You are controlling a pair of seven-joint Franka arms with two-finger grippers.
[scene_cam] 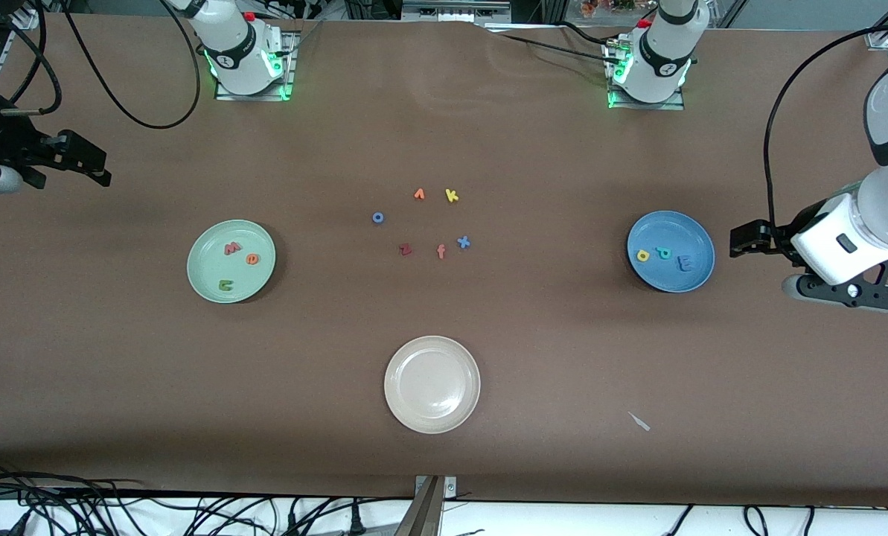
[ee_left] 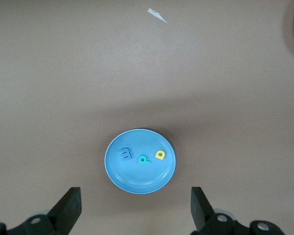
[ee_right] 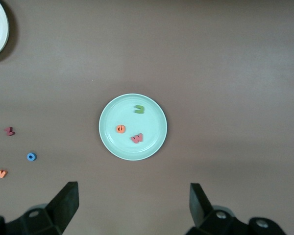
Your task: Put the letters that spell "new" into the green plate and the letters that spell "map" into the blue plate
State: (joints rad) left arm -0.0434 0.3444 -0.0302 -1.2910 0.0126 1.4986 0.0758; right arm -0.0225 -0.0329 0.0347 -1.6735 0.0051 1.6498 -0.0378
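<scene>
Right gripper (scene_cam: 90, 167): black, two flat fingers spread wide, empty, raised over bare table at the right arm's end; arm waits. Green plate (scene_cam: 204, 279): round, smooth, pale mint, shallow rim, toward the right arm's end; holds three foam letters, apart from one another: pinkish-red w (scene_cam: 233, 248), orange e (scene_cam: 252, 259), green n (scene_cam: 225, 284). Table (scene_cam: 563, 357): matte brown cover. Loose foam letters at table centre, all apart: blue ring o (scene_cam: 377, 217), dark red z (scene_cam: 405, 249), orange v (scene_cam: 419, 194), salmon f (scene_cam: 441, 251), yellow k (scene_cam: 452, 195), blue x (scene_cam: 463, 241). Cream plate (scene_cam: 406, 417): round, smooth, nearer the front camera than the loose letters. Blue plate (scene_cam: 693, 279): round, smooth, shallow rim, toward the left arm's end; holds yellow a (scene_cam: 643, 255), teal p (scene_cam: 664, 252), blue m (scene_cam: 685, 262) in a row. Left gripper (scene_cam: 741, 242): black, fingers spread wide, empty, raised over the table beside the blue plate; arm moves slowly.
</scene>
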